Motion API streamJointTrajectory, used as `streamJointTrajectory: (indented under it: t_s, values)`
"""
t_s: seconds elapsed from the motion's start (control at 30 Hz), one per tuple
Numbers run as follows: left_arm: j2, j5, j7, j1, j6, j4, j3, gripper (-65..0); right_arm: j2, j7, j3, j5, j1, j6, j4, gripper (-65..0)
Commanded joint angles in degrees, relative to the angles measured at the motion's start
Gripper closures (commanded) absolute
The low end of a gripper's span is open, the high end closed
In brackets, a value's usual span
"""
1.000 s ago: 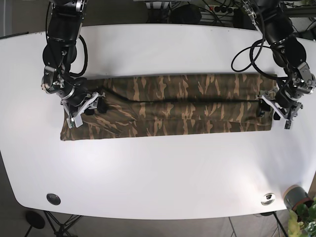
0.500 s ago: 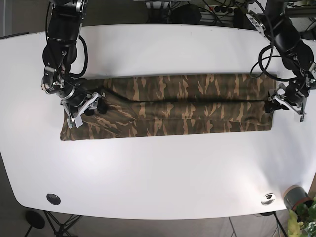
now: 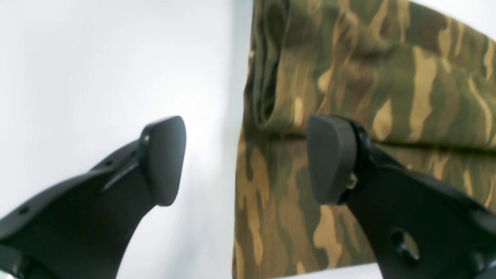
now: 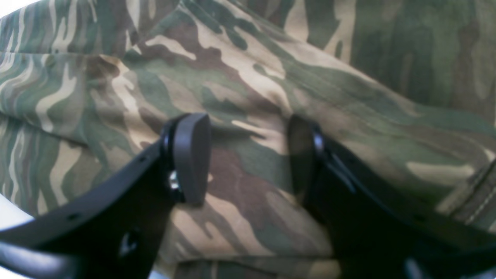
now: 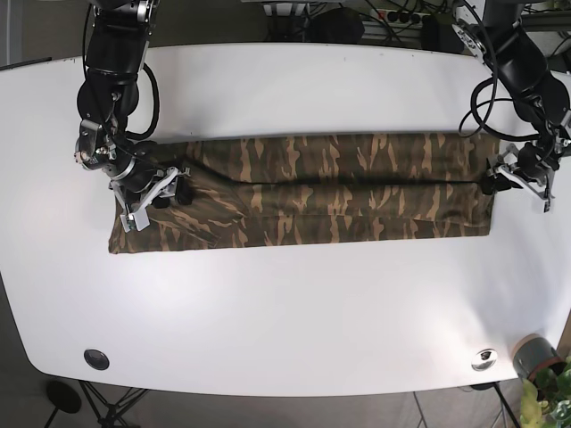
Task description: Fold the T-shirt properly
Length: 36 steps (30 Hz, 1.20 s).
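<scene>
Two lengthwise folds look done: the shirt (image 5: 303,192) lies as a long band across the table (image 5: 294,321). Crosswise folds remain. Left gripper (image 3: 246,161) straddles its end, jaws apart; right gripper (image 4: 250,155) also gapes, over cloth.

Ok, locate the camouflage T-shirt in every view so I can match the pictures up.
Base: the camouflage T-shirt lies as a long folded band across the middle of the white table.
Left wrist: its end edge fills the right half, with the open left gripper straddling that edge.
Right wrist: it fills nearly the whole picture beneath the open right gripper.
Shared landmark: the long fold crease running along the shirt.
</scene>
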Motion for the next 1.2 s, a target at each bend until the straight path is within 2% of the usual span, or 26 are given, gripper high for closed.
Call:
streamJointTrajectory:
  t_s: [0.0, 0.3, 0.47, 0.63, 0.67, 0.77, 0.83, 0.93, 1.0, 1.17]
  values:
    - [-1.05, -1.11, -0.91, -0.84, -0.10, 0.51, -0.07, -46.1, 0.66, -0.18, 0.33, -0.04, 0.85, -0.05, 0.56, -31.4]
    - [-0.96, -1.11, -0.91, -1.01, -0.10, -5.12, 0.11, -46.1, 0.66, -0.18, 0.33, 0.05, 0.94, -0.05, 0.56, -31.4]
    - [0.80, -1.20, -0.82, -0.92, -0.10, -4.59, 3.80, -45.6, 0.66, -0.18, 0.25, 0.23, 0.94, -0.05, 0.56, -31.4]
    - [0.88, -1.20, -0.82, -0.92, -0.10, -4.77, 4.59, -45.1, 0.66, -0.18, 0.33, 0.31, 0.94, -0.05, 0.56, -31.4]
    - [0.88, -1.20, -0.82, -0.92, -0.10, -4.77, 4.51, -43.8, 0.66, -0.18, 0.33, 0.31, 0.94, -0.05, 0.56, -31.4]
    - [0.97, -1.11, -0.82, -0.92, -0.10, -4.77, 4.24, -34.2, 0.66, -0.18, 0.33, 0.31, 0.94, -0.05, 0.56, -31.4]
    - [0.97, -1.02, -0.82, -0.92, -0.10, -4.77, 4.51, -22.2, 0.66, -0.18, 0.33, 0.31, 0.85, -0.05, 0.56, -31.4]
    - [0.97, -0.76, -0.82, -0.92, -0.10, -4.68, 4.51, -8.9, 0.66, -0.18, 0.33, 0.31, 0.85, -0.05, 0.56, -31.4]
    - [0.97, -0.76, -0.82, -0.92, -0.10, -4.68, 4.42, -4.4, 0.66, -0.18, 0.33, 0.31, 0.85, -0.05, 0.56, -31.4]
    - [0.80, -1.02, -1.08, -0.84, -0.10, -4.68, 4.07, 0.0, 0.58, -0.18, 0.25, 0.31, 0.94, -0.05, 0.56, -31.4]
